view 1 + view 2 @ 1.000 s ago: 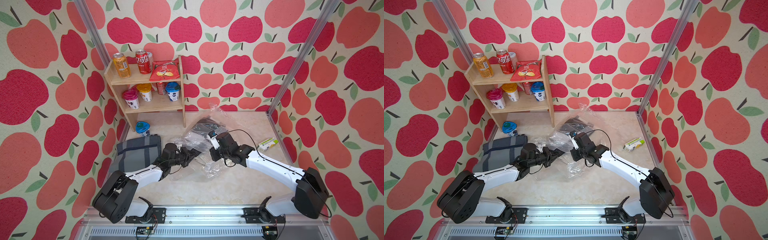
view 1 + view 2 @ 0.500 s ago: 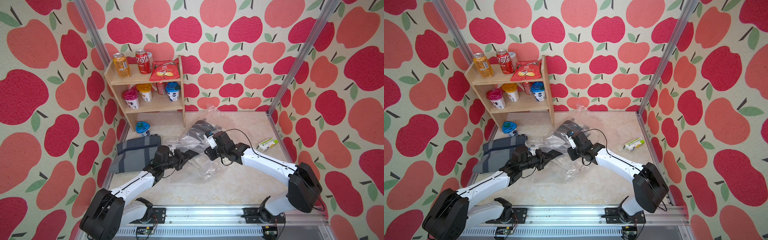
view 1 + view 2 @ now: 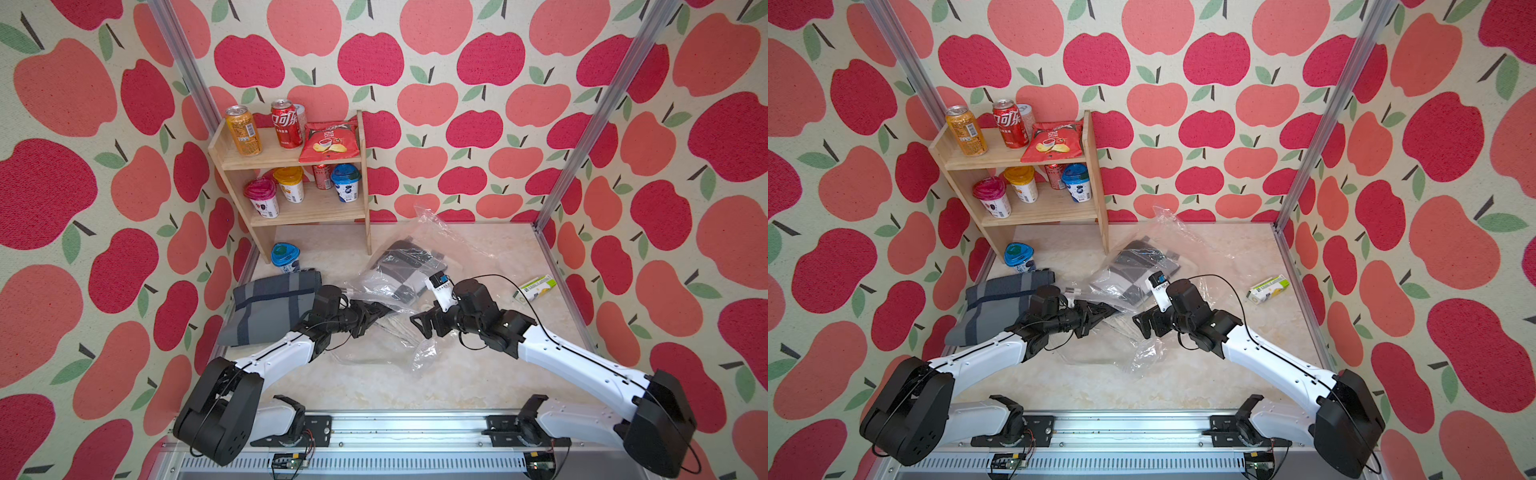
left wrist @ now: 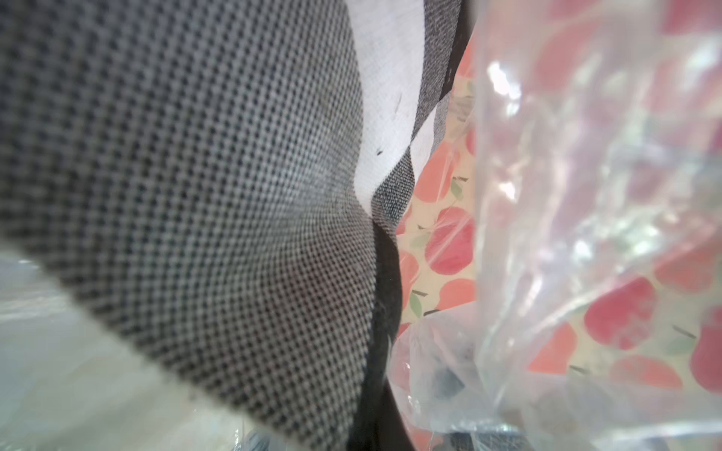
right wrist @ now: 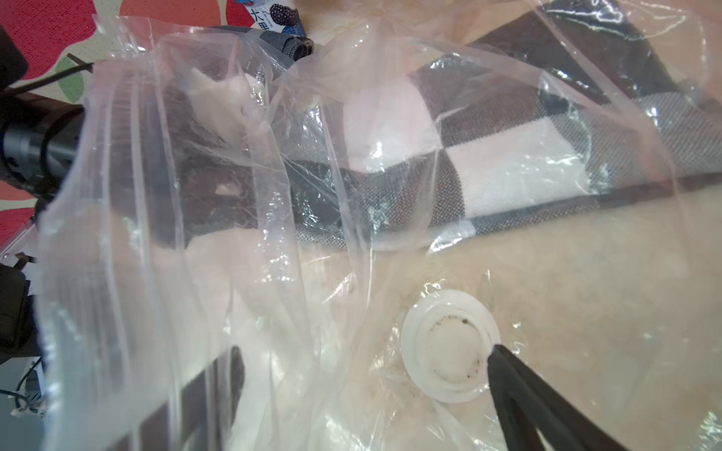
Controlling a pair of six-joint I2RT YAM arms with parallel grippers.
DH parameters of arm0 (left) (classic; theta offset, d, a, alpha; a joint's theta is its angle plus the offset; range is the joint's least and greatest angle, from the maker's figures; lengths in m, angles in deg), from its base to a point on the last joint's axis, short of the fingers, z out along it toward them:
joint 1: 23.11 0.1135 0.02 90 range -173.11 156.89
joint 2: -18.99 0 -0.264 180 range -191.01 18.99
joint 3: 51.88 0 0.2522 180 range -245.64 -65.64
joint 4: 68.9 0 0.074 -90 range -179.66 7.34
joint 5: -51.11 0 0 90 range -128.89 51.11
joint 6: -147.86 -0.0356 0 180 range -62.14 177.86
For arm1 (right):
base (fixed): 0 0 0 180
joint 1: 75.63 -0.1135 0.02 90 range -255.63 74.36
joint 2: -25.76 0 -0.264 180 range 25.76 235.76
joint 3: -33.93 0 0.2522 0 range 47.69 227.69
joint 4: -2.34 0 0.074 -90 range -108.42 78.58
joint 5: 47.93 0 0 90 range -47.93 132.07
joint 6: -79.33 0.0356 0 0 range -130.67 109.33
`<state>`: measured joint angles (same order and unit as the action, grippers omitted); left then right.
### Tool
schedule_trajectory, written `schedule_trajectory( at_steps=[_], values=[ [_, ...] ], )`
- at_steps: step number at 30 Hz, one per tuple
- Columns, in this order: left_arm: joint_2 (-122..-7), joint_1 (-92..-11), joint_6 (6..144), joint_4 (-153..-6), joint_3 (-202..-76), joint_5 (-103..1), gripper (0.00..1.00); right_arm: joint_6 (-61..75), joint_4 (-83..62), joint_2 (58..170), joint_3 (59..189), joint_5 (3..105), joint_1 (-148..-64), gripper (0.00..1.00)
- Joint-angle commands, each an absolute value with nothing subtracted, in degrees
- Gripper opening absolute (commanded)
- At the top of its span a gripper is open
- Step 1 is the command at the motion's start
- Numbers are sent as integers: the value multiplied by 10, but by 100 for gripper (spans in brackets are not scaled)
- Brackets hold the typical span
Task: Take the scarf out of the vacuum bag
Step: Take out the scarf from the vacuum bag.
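Bag: a clear, crinkled bag (image 3: 384, 353) is seen spread over the middle of the desk (image 3: 415, 390), between the two arms.
Cap: a round white cap (image 5: 449, 351) is shown lying flat in the plastic.
Scarf: a folded scarf (image 3: 405, 266) checked in grey, white and black is found inside the bag, at its far part, near the foot of the wooden shelf (image 3: 291, 158).
Left pincer: the left pincer (image 3: 376, 311) is closed at the near corner of the scarf, under the plastic. Checked cloth is pressed close to its camera, but whether cloth or plastic is pinched cannot be told.
Right pincer: the right pincer (image 3: 422, 324) is spread wide over the bag and nothing is gripped. One fingertip (image 5: 504, 363) is seen at the rim of the cap.
Other cloth: a folded grey striped cloth (image 3: 270, 307) is laid outside the bag, beside the left arm.
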<state>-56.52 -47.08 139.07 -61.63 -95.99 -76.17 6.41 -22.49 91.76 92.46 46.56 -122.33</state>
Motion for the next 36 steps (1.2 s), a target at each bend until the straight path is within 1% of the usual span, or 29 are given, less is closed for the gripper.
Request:
schedule_trajectory(
  at_steps=[1, 5, 8, 11, 15, 20, 22, 24, 26, 27, 28, 31, 33, 34, 36],
  values=[
    [-612, -457, 1359, -580, -1010, -778, 0, 108, -197, 883, 897, 518, -1202, 100],
    [-686, -456, 1354, -553, -1062, -794, 0, 108, -222, 887, 904, 524, -1190, 100],
    [-740, -458, 1359, -532, -1104, -809, 0, 114, -214, 885, 896, 538, -1180, 100],
    [-776, -460, 1362, -527, -1139, -821, 0, 103, -241, 918, 921, 544, -1179, 100],
    [-783, -463, 1365, -526, -1155, -830, 0, 89, -277, 978, 962, 533, -1185, 100],
    [-730, -461, 1344, -571, -1134, -819, 0, 76, -295, 1019, 990, 496, -1198, 100],
    [-709, -460, 1335, -595, -1126, -815, 13, 72, -303, 1040, 1005, 484, -1205, 100],
    [-692, -459, 1327, -609, -1116, -811, 19, 68, -309, 1062, 1022, 461, -1215, 100],
    [-680, -458, 1325, -615, -1102, -810, 30, 67, -317, 1087, 1042, 437, -1224, 100],
    [-674, -457, 1326, -617, -1095, -810, 33, 69, -323, 1099, 1052, 426, -1226, 100],
    [-669, -457, 1325, -617, -1089, -809, 34, 72, -328, 1112, 1062, 414, -1228, 100],
    [-656, -457, 1325, -620, -1073, -807, 35, 82, -334, 1137, 1079, 390, -1229, 100],
    [-649, -456, 1323, -622, -1064, -806, 33, 86, -335, 1150, 1087, 381, -1228, 100],
    [-648, -456, 1323, -620, -1061, -805, 29, 88, -340, 1159, 1095, 378, -1229, 100],
    [-646, -457, 1322, -617, -1055, -807, 19, 93, -346, 1174, 1105, 374, -1229, 100]
  ],
)
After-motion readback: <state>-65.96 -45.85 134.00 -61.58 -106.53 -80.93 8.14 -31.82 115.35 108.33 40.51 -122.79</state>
